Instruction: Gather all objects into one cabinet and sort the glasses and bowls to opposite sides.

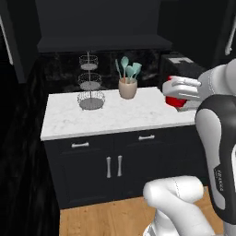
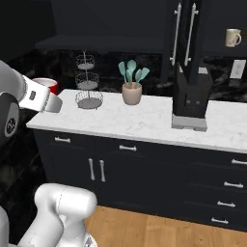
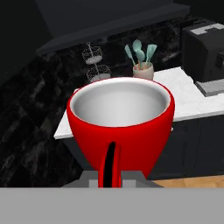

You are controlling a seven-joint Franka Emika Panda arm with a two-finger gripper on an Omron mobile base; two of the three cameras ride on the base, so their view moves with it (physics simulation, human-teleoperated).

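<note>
My gripper (image 3: pixel 111 177) is shut on a glossy red cup (image 3: pixel 120 127) with a white inside, gripping it at its handle side; the cup sits upright right in front of the hand camera. In the left base view the red cup (image 1: pixel 174 100) hangs at the counter's right end under my white hand, with the gripper (image 1: pixel 179 98) on it. From the right base view the cup (image 2: pixel 48 85) peeks out behind my wrist at the counter's left end. The black upper cabinet (image 2: pixel 185 34) has long silver bar handles. A cream handled mug (image 2: pixel 232 37) stands on a shelf to its right.
On the white marble counter (image 1: pixel 115 117) stand a beige pot of teal utensils (image 1: pixel 127 87), a three-tier wire stand (image 1: pixel 91 87) and a black coffee machine (image 2: pixel 190 101). Dark drawers and doors with short handles (image 1: pixel 113 166) run below. The floor is wooden.
</note>
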